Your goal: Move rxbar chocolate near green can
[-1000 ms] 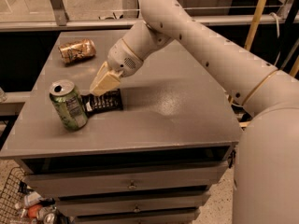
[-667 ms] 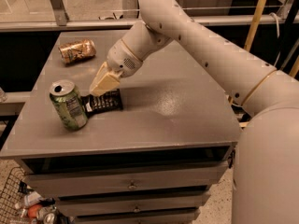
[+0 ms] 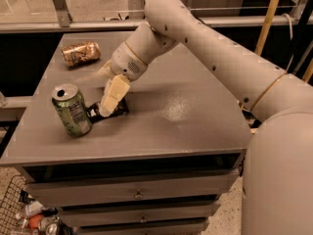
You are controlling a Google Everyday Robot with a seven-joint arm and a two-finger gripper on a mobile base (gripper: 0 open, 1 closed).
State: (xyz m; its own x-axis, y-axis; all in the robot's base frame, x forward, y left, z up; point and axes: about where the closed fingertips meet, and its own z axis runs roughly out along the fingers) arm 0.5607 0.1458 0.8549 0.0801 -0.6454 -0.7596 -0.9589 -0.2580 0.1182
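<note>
The rxbar chocolate (image 3: 120, 108) lies flat in its black wrapper on the grey table top (image 3: 186, 106), right beside the green can (image 3: 72, 110), which stands upright at the front left. My gripper (image 3: 108, 104) points down and to the left over the bar, with its pale tip on or just above the wrapper and covering its middle. The bar's left end almost touches the can's base. The arm reaches in from the upper right.
A dented gold-brown can (image 3: 80, 53) lies on its side at the table's back left. The table has drawers (image 3: 139, 195) under its front edge. A wire basket with litter (image 3: 29, 217) stands on the floor at the lower left. A rail (image 3: 63, 26) runs behind the table.
My gripper has opened wide above the rxbar chocolate. The bar, the green can and the dented can have stayed where they were.
</note>
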